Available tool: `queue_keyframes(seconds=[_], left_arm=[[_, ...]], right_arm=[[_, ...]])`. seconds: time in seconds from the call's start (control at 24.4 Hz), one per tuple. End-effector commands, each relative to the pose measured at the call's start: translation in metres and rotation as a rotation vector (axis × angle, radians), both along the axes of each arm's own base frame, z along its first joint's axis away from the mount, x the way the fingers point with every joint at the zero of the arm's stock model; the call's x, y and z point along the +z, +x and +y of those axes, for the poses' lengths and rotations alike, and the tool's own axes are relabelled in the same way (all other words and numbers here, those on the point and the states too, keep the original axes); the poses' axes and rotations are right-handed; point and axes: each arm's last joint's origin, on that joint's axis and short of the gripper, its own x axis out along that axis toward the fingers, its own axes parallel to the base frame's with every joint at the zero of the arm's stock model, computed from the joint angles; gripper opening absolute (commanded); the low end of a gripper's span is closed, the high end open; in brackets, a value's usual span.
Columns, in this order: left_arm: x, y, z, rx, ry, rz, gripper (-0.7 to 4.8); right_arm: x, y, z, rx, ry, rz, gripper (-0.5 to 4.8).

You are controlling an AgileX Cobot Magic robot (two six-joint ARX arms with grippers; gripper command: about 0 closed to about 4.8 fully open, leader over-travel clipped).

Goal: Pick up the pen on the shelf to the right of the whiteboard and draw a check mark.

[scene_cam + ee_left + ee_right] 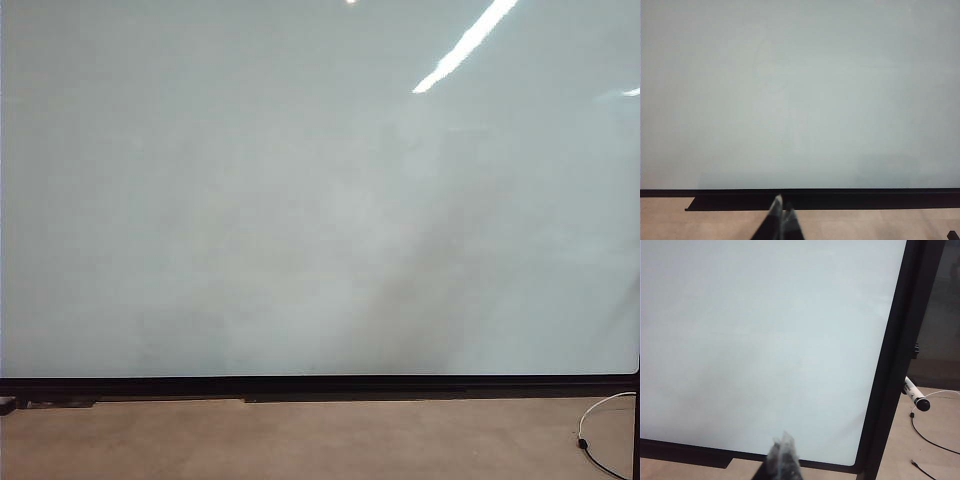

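Observation:
The whiteboard (300, 200) fills nearly the whole exterior view, a glossy pale board with a thin black lower frame, and no check mark shows on it. Neither gripper appears in that view. In the right wrist view the pen (914, 393), white barrel with a black end, sticks out just past the board's black right frame (892, 375); the shelf under it is hidden. My right gripper (782, 442) is shut and empty, in front of the board's lower part and well away from the pen. My left gripper (781, 205) is shut and empty, facing the whiteboard's (800, 90) lower edge.
A black ledge (815, 200) runs under the board's lower frame. White and black cables (600, 425) lie on the tan surface at the lower right, also seen as cables (930, 435) below the pen. A small black bracket (915, 350) sits on the right frame.

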Motion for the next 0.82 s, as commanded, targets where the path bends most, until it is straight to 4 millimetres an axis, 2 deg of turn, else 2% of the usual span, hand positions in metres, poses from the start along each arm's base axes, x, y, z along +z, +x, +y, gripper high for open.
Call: queue_keyframes(seconds=[0.04, 0.33, 0.82], left_arm=[[0.0021, -0.0001, 0.0, 0.0, 0.005, -0.015, -0.05], [0.0023, -0.0001, 0.0, 0.0, 0.005, -0.016, -0.05], [0.0023, -0.0001, 0.0, -0.001, 0.005, -0.016, -0.04]], right_arm=[[0.0061, -0.0008, -0.0018, -0.064, 0.009, -0.052, -0.06], [0.0152, -0.0026, -0.0054, -0.191, 0.02, -0.15, -0.06], [0.0091, -0.0001, -0.007, -0.235, 0.049, -0.076, 0.04]])
